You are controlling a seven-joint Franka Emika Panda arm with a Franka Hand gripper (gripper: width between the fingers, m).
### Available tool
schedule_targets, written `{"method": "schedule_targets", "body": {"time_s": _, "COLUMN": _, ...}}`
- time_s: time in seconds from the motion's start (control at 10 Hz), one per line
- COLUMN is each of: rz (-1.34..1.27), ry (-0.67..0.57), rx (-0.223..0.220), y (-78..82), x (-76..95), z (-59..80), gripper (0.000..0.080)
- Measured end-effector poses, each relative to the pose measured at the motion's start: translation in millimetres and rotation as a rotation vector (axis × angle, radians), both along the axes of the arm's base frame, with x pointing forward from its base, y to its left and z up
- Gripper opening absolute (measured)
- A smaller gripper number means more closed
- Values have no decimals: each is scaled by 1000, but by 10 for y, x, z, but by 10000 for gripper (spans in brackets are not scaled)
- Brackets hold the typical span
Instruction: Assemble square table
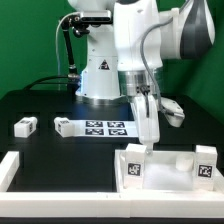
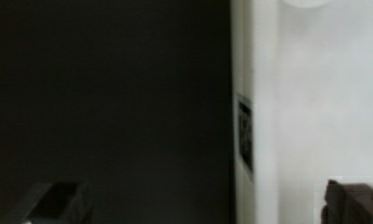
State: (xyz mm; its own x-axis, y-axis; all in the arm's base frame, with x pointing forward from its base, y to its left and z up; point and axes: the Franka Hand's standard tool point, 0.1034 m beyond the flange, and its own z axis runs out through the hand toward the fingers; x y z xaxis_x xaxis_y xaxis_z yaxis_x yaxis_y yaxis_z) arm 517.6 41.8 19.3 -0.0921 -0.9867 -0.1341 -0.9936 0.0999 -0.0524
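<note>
The square table's white panel (image 1: pixel 166 166) lies at the front on the exterior view's right, with black-and-white tags on its sides. My gripper (image 1: pixel 146 140) hangs straight down over the panel's back corner on the exterior view's left. In the wrist view the panel (image 2: pixel 316 100) fills one side, and a tag (image 2: pixel 245 130) shows on its edge. My gripper (image 2: pixel 206 205) is open and empty, with one finger (image 2: pixel 55 203) over the black table and the other over the panel. Short white legs lie at the left (image 1: pixel 25 125), beside the marker board (image 1: pixel 65 126) and behind my arm (image 1: pixel 171 108).
The marker board (image 1: pixel 106 127) lies flat in front of the robot base (image 1: pixel 100 75). Long white border bars run along the left (image 1: pixel 10 168) and the front (image 1: pixel 90 206) of the black table.
</note>
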Motion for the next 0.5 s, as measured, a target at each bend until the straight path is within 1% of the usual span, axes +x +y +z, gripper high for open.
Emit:
{"method": "schedule_targets", "body": {"time_s": 0.1, "rz": 8, "ry": 12, "rx": -5, "y": -15, "x": -40, "z": -67, "gripper": 649}}
{"method": "schedule_targets", "body": {"time_s": 0.2, "rz": 9, "ry": 18, "rx": -7, "y": -25, "x": -63, "z": -104, "gripper": 649}}
{"method": "schedule_targets", "body": {"time_s": 0.3, "rz": 7, "ry": 29, "rx": -2, "y": -9, "x": -80, "z": -122, "gripper": 649}}
{"method": "schedule_targets", "body": {"time_s": 0.4, "rz": 9, "ry": 47, "rx": 12, "y": 29, "x": -91, "z": -129, "gripper": 649}}
{"method": "schedule_targets", "body": {"time_s": 0.5, "rz": 10, "ry": 43, "rx": 10, "y": 22, "x": -84, "z": -127, "gripper": 523}}
